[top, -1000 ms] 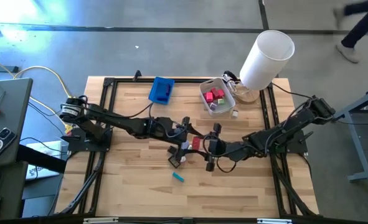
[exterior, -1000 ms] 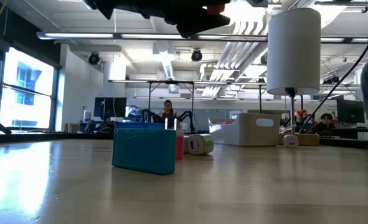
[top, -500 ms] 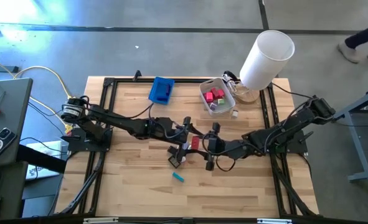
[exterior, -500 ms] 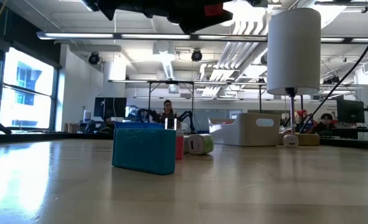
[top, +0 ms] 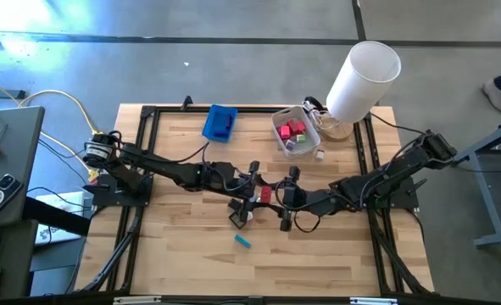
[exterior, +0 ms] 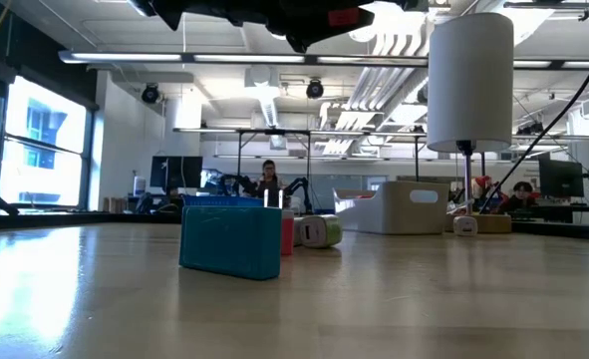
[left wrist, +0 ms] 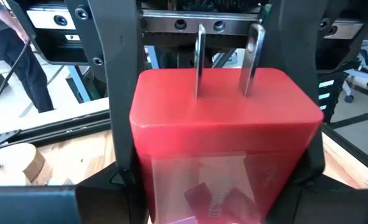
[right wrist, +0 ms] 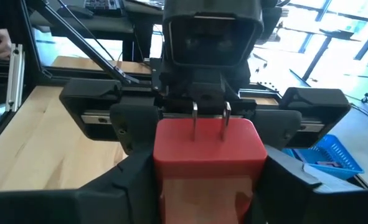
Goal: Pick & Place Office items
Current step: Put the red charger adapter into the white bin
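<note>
A red plug block (top: 265, 195) with two metal prongs (left wrist: 224, 59) hangs high over the middle of the table, between both grippers. My left gripper (top: 258, 194) reaches it from the table's left, my right gripper (top: 274, 196) from the right, and each is shut on it. The low view shows the block (exterior: 344, 15) far above the tabletop. A teal piece (top: 243, 241) lies flat on the wood nearer the near edge. Red, pink and purple pieces sit inside the translucent bin (top: 308, 140). My left gripper pinches the red block's body (left wrist: 224, 124) between its two fingers (left wrist: 122, 155), one on each side face, coming level from the table's left. The block is lifted clear, prongs standing up from its top face. My right gripper pinches the same body (right wrist: 208, 149) between its fingers (right wrist: 272, 171), coming level from the table's right, opposite the left gripper. The block is clear of the table.
The blue tray (top: 220, 123) and the translucent bin stand near the far edge, with a tall white cylinder (top: 362, 80) at the far right corner. A small white piece (top: 320, 154) lies beside the bin. The low view shows a teal block (exterior: 231, 239) and a small white-and-green plug block.
</note>
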You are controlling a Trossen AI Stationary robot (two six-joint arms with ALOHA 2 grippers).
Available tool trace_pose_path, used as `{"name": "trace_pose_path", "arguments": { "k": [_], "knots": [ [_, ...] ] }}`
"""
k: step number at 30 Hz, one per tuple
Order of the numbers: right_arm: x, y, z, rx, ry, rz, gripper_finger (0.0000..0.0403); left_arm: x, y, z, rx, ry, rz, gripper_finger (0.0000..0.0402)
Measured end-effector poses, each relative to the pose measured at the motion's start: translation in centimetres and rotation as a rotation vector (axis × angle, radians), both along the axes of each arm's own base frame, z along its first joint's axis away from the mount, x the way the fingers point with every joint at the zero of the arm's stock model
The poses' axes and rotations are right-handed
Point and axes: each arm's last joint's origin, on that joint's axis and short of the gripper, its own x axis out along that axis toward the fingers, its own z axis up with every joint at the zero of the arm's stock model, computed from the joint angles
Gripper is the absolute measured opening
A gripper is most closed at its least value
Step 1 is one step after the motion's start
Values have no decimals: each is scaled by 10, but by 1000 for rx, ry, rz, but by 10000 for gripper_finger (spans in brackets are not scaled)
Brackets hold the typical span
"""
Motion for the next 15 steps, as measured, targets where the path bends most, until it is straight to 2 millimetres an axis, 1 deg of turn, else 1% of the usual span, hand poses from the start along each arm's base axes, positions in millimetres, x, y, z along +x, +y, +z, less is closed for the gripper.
{"name": "trace_pose_path", "arguments": {
  "k": [6,15],
  "knots": [
    [0,0,-1,-7,9,0,241,0,-2,-1,0,8,2,199],
    [-7,8,-3,-98,34,-72,253,-1,-2,-2,-7,24,3,199]
  ]
}}
